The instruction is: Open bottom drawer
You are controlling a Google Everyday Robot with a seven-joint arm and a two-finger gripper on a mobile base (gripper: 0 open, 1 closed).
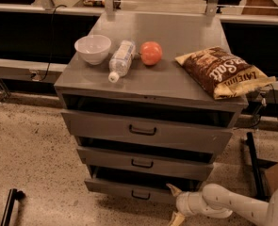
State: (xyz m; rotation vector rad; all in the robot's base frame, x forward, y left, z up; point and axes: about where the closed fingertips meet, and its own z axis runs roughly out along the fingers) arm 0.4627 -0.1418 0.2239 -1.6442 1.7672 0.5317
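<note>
- Grey cabinet (70, 126) with three drawers. The bottom drawer (115, 188) is the lowest one, just above the speckled floor (30, 164). It sits out a little, with a dark gap showing above its front.
- Its small black loop handle (141, 195) is in the middle of the front, and nothing is on it.
- The end effector (175, 204) is low down at the right end of the bottom drawer's front, right of the handle. Its two tan fingers (172, 189) are spread apart and aren't clamped on anything. Can't tell if the upper one actually touches the drawer.
- A white arm (223, 204) comes in from the bottom right corner.
- The middle drawer (176, 166) and top drawer (190, 136) also show dark gaps above their fronts.
- On the counter (176, 29), left to right: a white bowl (93, 48), a clear bottle (121, 59) lying on its side with a white cap, a round orange-red fruit (151, 52), and a brown chip bag (223, 72).
- The only writing I can read is "Salt" on the bag. The yellow strip under it is unreadable to me.
</note>
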